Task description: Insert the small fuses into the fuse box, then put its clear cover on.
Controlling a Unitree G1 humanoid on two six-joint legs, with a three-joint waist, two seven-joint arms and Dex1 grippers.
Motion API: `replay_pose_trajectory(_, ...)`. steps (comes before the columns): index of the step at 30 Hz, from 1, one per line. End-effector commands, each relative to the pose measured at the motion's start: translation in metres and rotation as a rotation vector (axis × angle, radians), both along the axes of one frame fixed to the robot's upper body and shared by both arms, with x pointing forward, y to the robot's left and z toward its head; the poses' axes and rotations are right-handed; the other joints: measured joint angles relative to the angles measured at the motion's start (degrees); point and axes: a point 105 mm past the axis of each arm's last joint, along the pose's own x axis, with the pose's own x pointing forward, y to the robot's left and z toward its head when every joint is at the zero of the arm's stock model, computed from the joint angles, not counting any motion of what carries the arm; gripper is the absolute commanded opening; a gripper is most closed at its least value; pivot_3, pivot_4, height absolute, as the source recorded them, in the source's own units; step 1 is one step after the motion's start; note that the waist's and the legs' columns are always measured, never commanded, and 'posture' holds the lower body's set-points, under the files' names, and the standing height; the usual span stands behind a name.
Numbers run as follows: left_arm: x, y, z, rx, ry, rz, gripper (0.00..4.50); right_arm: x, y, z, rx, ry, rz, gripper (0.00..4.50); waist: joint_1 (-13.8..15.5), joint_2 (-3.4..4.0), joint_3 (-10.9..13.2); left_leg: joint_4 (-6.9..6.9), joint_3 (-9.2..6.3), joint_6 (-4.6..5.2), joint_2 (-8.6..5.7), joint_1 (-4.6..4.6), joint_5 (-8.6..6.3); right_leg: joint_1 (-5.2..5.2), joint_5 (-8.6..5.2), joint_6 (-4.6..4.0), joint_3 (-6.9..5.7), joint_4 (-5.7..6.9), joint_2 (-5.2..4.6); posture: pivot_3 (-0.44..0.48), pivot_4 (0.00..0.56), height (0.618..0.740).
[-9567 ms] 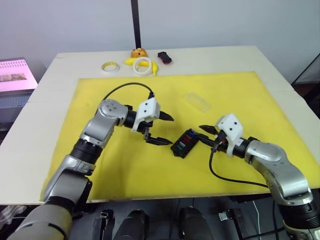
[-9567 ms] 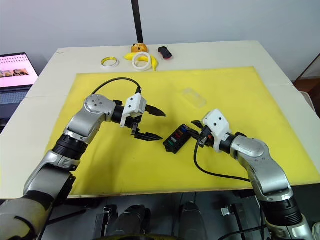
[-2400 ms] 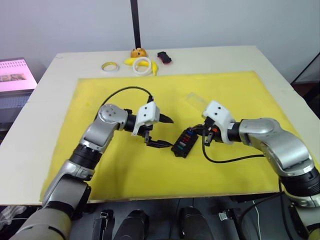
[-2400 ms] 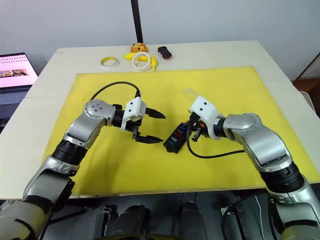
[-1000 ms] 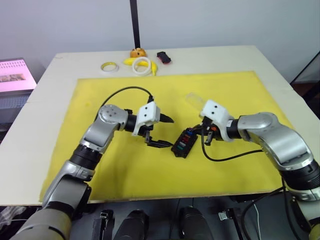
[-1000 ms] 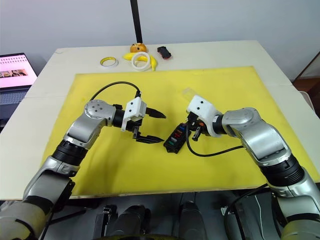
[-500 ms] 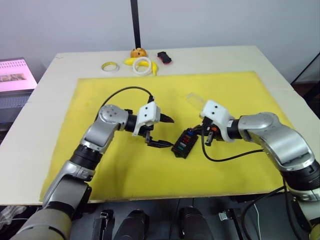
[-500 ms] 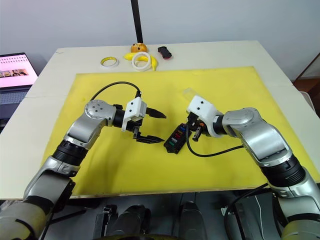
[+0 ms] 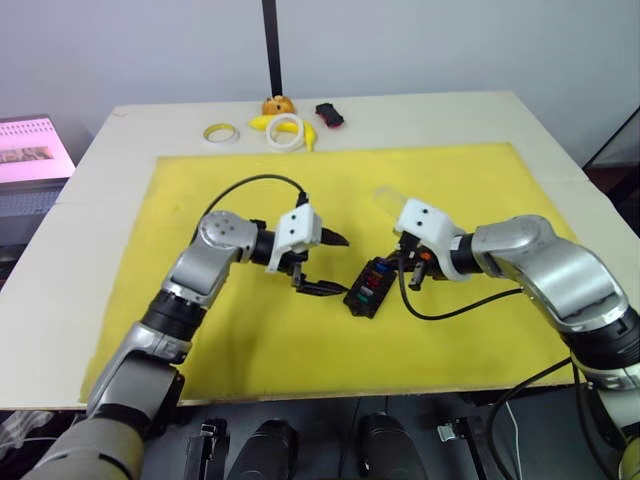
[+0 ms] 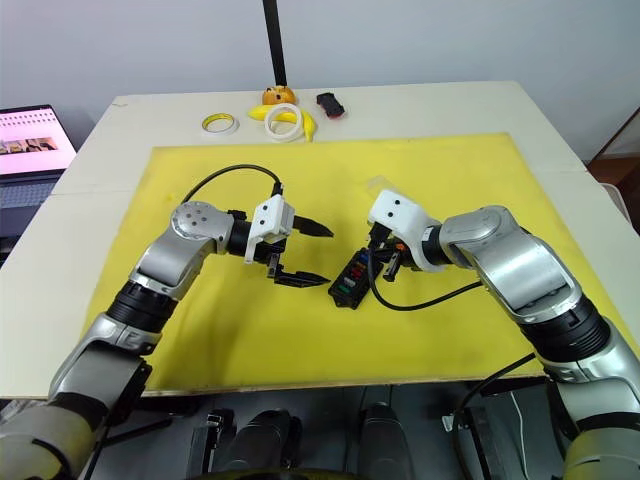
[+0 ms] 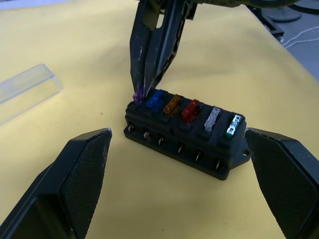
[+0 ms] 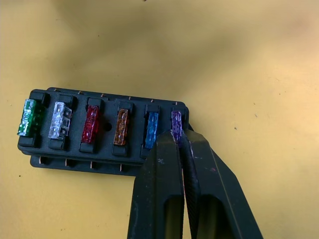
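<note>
Table: I see the yellow mat (image 9: 250,340) covering most of the table (image 9: 560,130), with tape rings and a small toy car at the far edge, all well apart from the work.
Right arm: over the last few seconds I have swung it in from the near right side, and its wrist now sits over the far end of the fuse box (image 9: 372,287).
Left gripper (image 9: 320,265): it has barely moved; fingers spread wide and released, hovering just beside the box on its left.
Fuse box: it lies near the mat's centre, in the same spot as before.
Clear cover (image 11: 27,87): on the mat just beyond the box, not touching it, not yet fitted.
Right gripper (image 12: 180,142): fingers clenched on the purple fuse (image 12: 176,121), which stands in the end slot.
Small fuses: green (image 12: 28,117), grey, red, orange and blue sit in their slots in a row; purple is the last.
Meaning: I judge insertion almost finished; once purple is pressed home and let go, the cover comes next.
</note>
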Motion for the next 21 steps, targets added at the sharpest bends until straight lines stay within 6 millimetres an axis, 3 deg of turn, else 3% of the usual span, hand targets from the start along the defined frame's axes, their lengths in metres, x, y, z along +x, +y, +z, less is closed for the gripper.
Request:
replay_pose_trajectory(1,-0.002,-0.002,0.011,-0.031,-0.039,-0.011,4.5,-0.001,0.001,0.002,-0.007,-0.013,0.014,0.02,0.0,0.0,0.0,0.0,0.0,0.0,0.0,0.0,0.0,0.0,0.0,0.0,0.0,0.0,0.0,0.0,0.15,0.74)
replay_pose_trajectory(9,-0.001,-0.001,0.011,-0.028,-0.042,-0.012,4.5,-0.001,0.003,0.007,0.031,-0.037,0.006,0.02,-0.04,0.0,0.0,0.0,0.0,0.0,0.0,0.0,0.0,0.0,0.0,0.0,0.0,0.0,0.0,0.0,0.15,0.74)
replay_pose_trajectory(12,0.0,0.0,0.012,-0.026,-0.044,-0.012,4.5,-0.003,0.002,0.011,0.039,-0.054,0.009,0.99,-0.01,0.0,0.0,0.0,0.0,0.0,0.0,0.0,0.0,0.0,0.0,0.0,0.0,0.0,0.0,0.0,0.15,0.74)
replay_pose_trajectory(15,0.001,0.001,0.013,-0.024,-0.046,-0.009,4.5,-0.004,0.0,0.019,0.047,-0.079,0.004,2.38,-0.02,0.0,0.0,0.0,0.0,0.0,0.0,-0.01,0.0,-0.01,0.0,0.0,0.0,0.0,0.0,0.0,0.15,0.74)
replay_pose_trajectory(21,0.001,0.002,0.013,-0.019,-0.048,-0.009,4.5,-0.007,-0.006,0.034,0.053,-0.12,-0.003,2.38,0.02,0.0,0.0,0.0,0.0,0.0,0.0,-0.03,0.0,-0.03,0.0,0.0,0.0,0.0,0.0,0.0,0.15,0.74)
